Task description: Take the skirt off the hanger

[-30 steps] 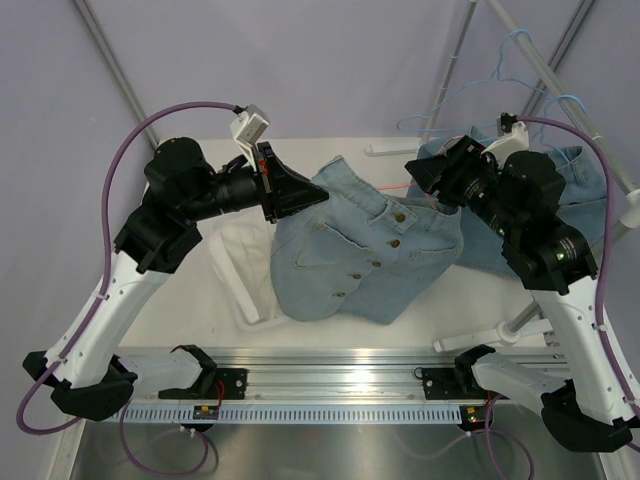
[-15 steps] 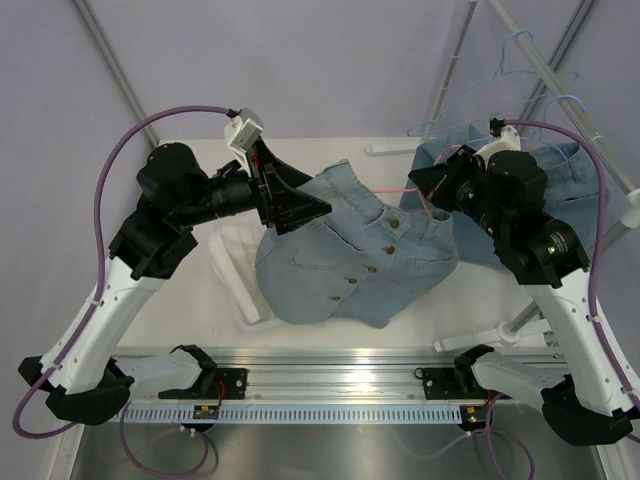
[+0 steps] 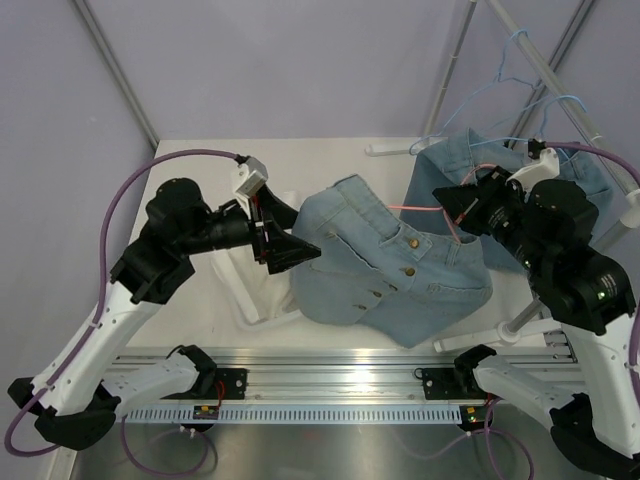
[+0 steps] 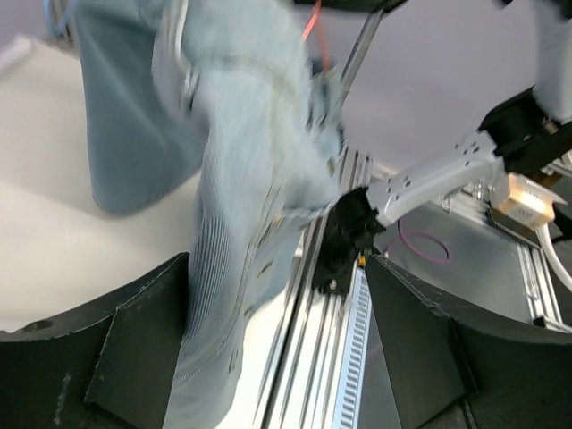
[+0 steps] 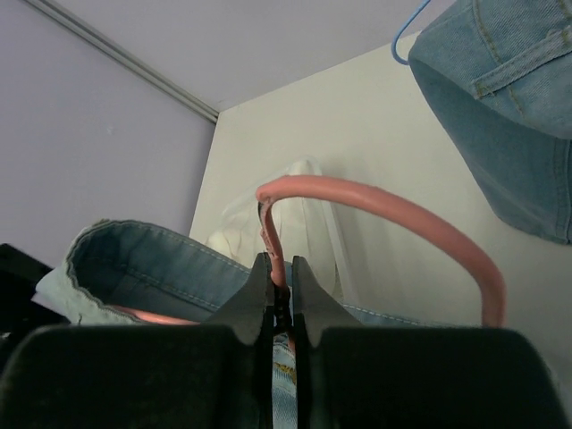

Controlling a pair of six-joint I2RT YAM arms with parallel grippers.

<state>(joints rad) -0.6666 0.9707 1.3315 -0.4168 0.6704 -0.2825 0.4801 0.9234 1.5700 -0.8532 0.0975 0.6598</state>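
The skirt [image 3: 395, 275] is light blue denim with a row of buttons; it droops over the table's middle from a pink hanger [image 3: 420, 207]. My right gripper [image 3: 450, 205] is shut on the hanger's wire just below its hook [image 5: 384, 210], with the skirt's waistband [image 5: 161, 259] right beneath the fingers [image 5: 259, 295]. My left gripper [image 3: 300, 248] stands open at the skirt's left edge. In the left wrist view the skirt [image 4: 241, 179] hangs blurred close to the left finger [image 4: 116, 357], and nothing is clamped.
A second denim garment [image 3: 500, 170] hangs on a blue hanger [image 3: 510, 60] from the slanted rack pole [image 3: 545, 75] at the rear right. A white cloth [image 3: 250, 285] lies on the table's left. A metal rail [image 3: 330, 385] runs along the near edge.
My left gripper has opened, let go of the skirt's edge and dropped lower. My right gripper has shut on the pink hanger and carried it and the skirt to the right.
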